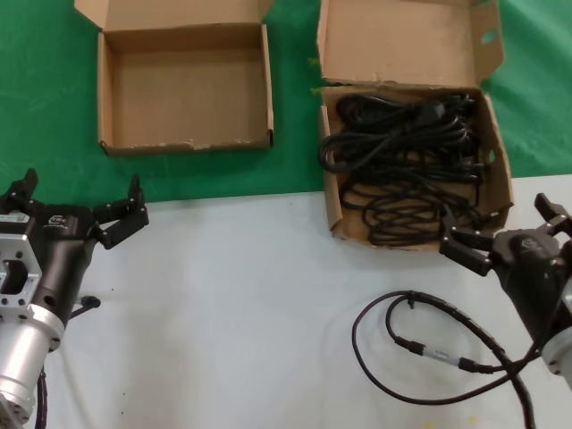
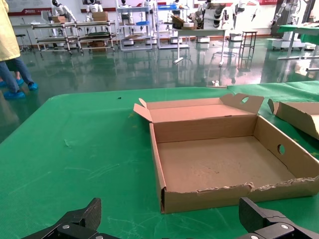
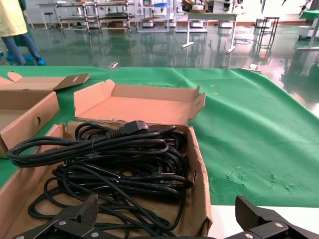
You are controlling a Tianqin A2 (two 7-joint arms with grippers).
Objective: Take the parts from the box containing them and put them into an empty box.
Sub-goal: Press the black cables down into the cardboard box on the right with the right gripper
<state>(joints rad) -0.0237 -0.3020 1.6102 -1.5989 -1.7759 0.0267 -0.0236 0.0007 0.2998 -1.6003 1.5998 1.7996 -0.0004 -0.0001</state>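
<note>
The box containing the parts (image 1: pixel 402 40) stands at the far right with its tall lid flap up. Several black bundled power cords (image 1: pixel 402 161) fill it. The empty box (image 1: pixel 183 94), low-walled with a frayed front edge, stands at the far left. My left gripper (image 1: pixel 80 201) is open and empty over the white table, short of the empty box (image 2: pixel 214 196). My right gripper (image 1: pixel 509 228) is open and empty at the near right corner of the full box. In the right wrist view its open jaws (image 3: pixel 168 216) frame the cords (image 3: pixel 119 159) and the box's side wall (image 3: pixel 199 189).
A thin looped robot cable (image 1: pixel 420 357) lies on the white table (image 1: pixel 250 295) near my right arm. The empty box rests on green cloth (image 1: pixel 45 89) beyond the white surface; the full box straddles the two. A narrow strip of green separates the boxes.
</note>
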